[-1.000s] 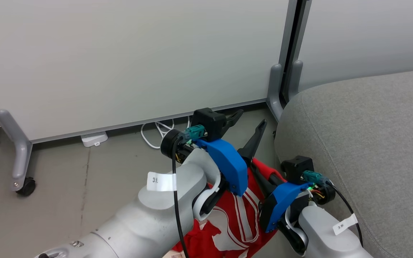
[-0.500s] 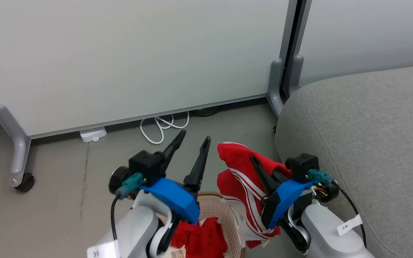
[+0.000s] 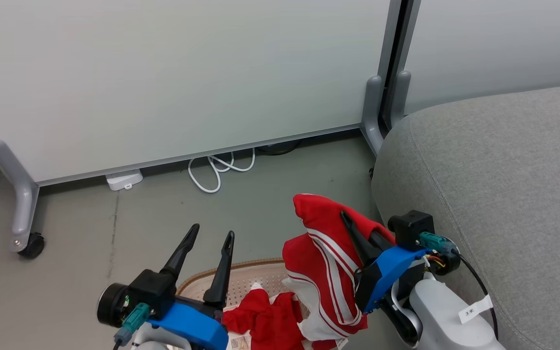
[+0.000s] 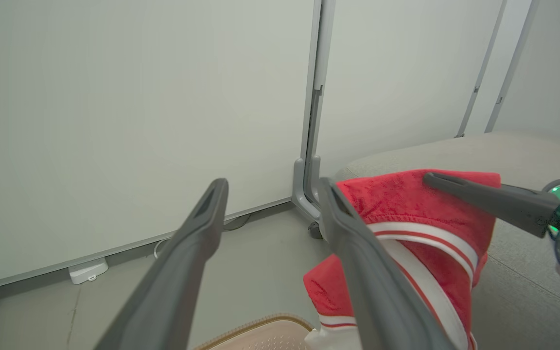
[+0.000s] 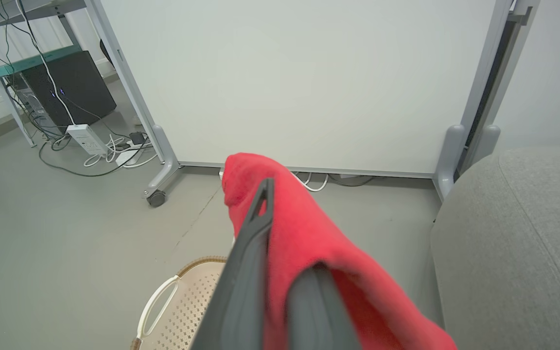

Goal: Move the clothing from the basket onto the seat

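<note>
My right gripper (image 3: 350, 221) is shut on a red garment (image 3: 321, 253) with white stripes, held just left of the grey seat (image 3: 503, 184). The cloth drapes over its fingers (image 5: 255, 228) and hangs down over the basket's right side. In the right wrist view the garment (image 5: 304, 228) covers most of the right finger. The cream basket (image 3: 221, 270) sits on the floor below, with more red clothing (image 3: 260, 321) inside. My left gripper (image 3: 212, 234) is open and holds nothing above the basket's left part. In the left wrist view, the left gripper (image 4: 272, 187) stands beside the garment (image 4: 406, 204).
A white partition panel (image 3: 187, 73) on grey caster legs (image 3: 22, 214) stands behind. A coiled white cable (image 3: 217, 170) and a white adapter (image 3: 124, 179) lie at its foot. A black box (image 5: 66, 82) with cables sits far left. The basket's visible handle (image 5: 156, 304) is on its left side.
My left arm has drawn back and down from beside the garment to the lower left, fingers still open. The right gripper keeps the garment lifted, now hanging from it alone.
</note>
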